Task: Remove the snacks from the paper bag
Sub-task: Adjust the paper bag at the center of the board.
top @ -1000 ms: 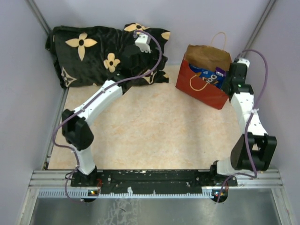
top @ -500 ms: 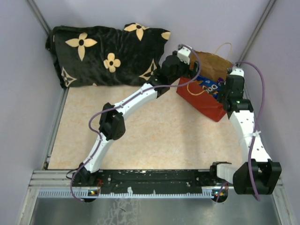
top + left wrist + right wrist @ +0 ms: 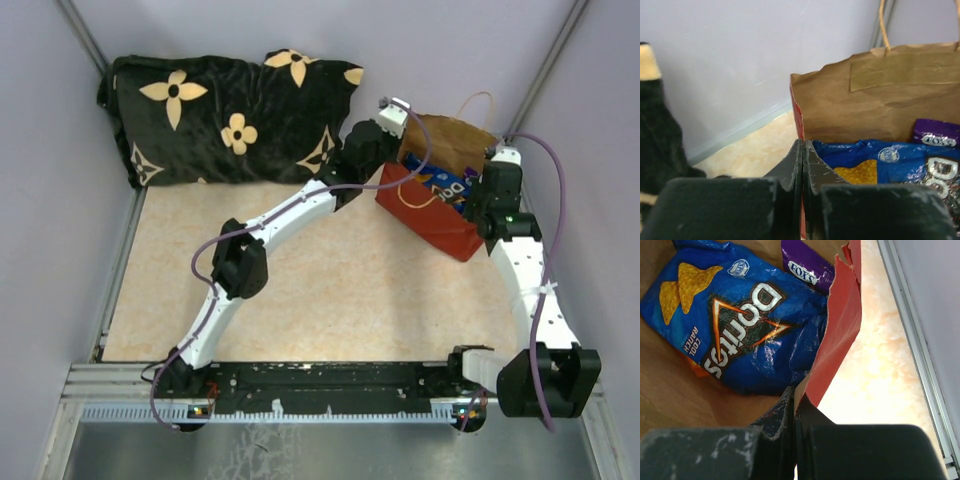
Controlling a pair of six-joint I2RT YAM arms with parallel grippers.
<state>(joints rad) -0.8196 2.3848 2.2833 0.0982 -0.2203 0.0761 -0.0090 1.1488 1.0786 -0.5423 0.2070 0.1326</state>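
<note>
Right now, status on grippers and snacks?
Left gripper shut on paper bag rim. Right gripper likewise, opposite side. Doritos bag, purple pouch, orange packet inside. Mouth unobstructed.

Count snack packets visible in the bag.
3: blue Doritos bag lying inside the paper bag, purple pouch tucked beside it at one end, orange packet peeking out from under the Doritos. Others may be hidden underneath.

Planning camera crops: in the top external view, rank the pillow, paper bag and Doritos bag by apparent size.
Largest: pillow.
Then: paper bag.
Smallest: Doritos bag, only partly showing inside it.

The paper bag [image 3: 432, 213] is red, Doritos [image 3: 441, 181] blue.
</note>
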